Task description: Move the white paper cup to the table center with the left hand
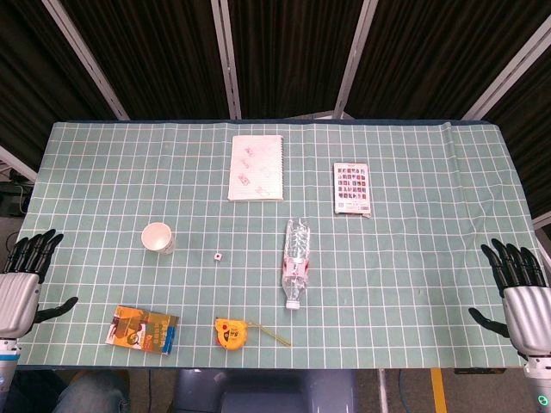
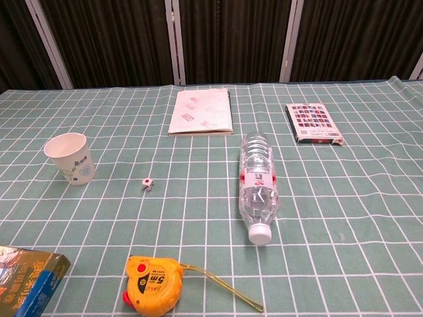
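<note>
The white paper cup (image 1: 158, 237) stands upright on the left part of the green checked table (image 1: 413, 258); in the chest view the cup (image 2: 71, 158) shows a small green print on its side. My left hand (image 1: 23, 280) hangs off the table's left edge, fingers spread, holding nothing, well to the left of the cup. My right hand (image 1: 521, 288) is at the table's right edge, fingers likewise spread and empty. Neither hand appears in the chest view.
A clear water bottle (image 1: 295, 261) lies on its side near the middle, a small die (image 1: 219, 256) left of it. A yellow tape measure (image 1: 230, 332) and an orange-blue box (image 1: 143, 329) lie at the front. A notebook (image 1: 256, 167) and a card pack (image 1: 352, 188) lie at the back.
</note>
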